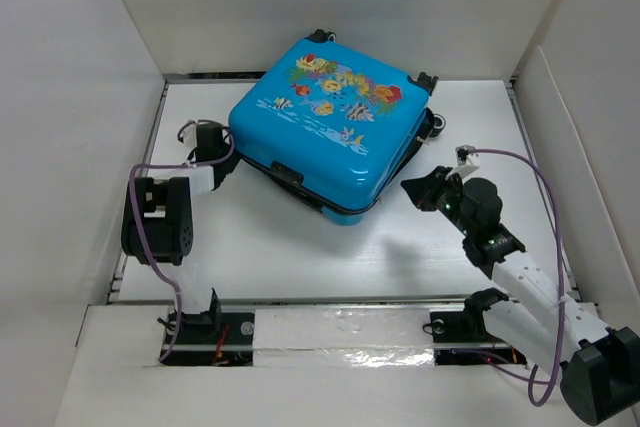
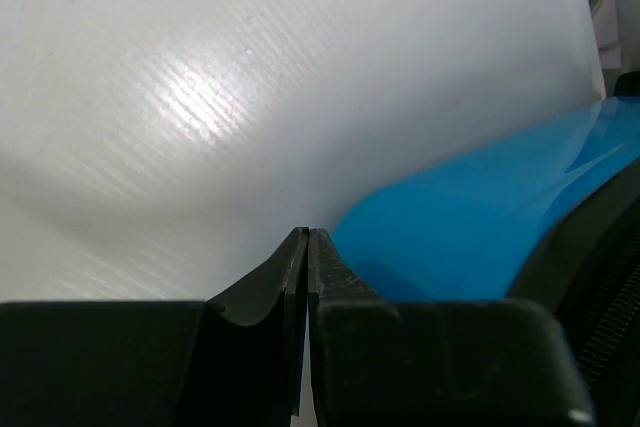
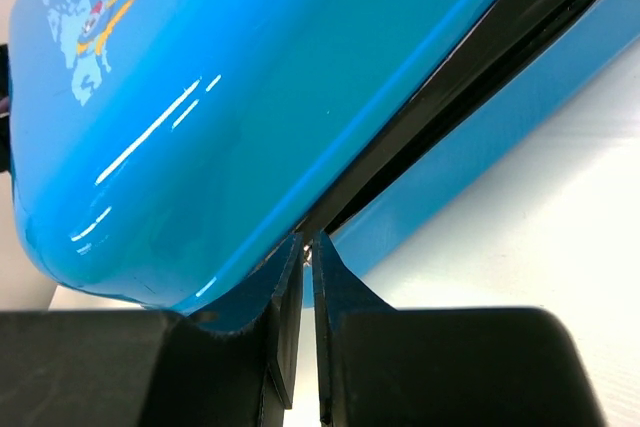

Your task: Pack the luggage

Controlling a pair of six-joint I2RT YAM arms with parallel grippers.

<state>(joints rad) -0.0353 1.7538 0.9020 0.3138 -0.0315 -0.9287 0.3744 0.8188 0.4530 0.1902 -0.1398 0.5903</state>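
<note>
Both arms' fingers press together beside the luggage.

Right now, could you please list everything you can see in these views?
luggage: one, blue with fish print, far middle of table
table: one, white, under everything
walls: white, around the table
cables: two, purple, one along each arm
left gripper: one, black, shut, beside luggage's left side
right gripper: one, black, shut, close to luggage's right side
</note>
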